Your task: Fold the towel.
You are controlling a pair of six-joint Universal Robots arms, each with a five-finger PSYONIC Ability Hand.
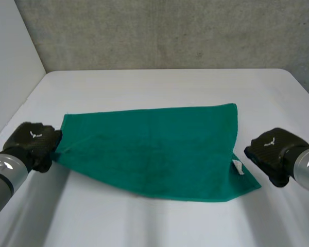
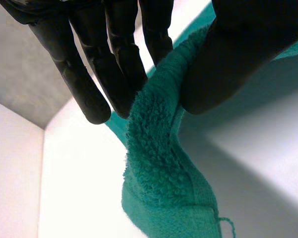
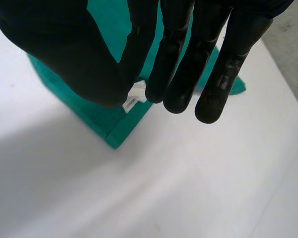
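The fingers (image 2: 114, 64) of your left hand (image 1: 33, 144) close against the thumb, pinching a bunched fold at the left end of the green towel (image 1: 154, 149). Your right hand (image 1: 272, 150) hovers by the near right corner, fingers (image 3: 213, 59) straight and gripping nothing, above a small white label (image 3: 133, 98). The hemmed rectangle of looped terry lies on the white surface (image 1: 170, 226), its long axis running from hand to hand.
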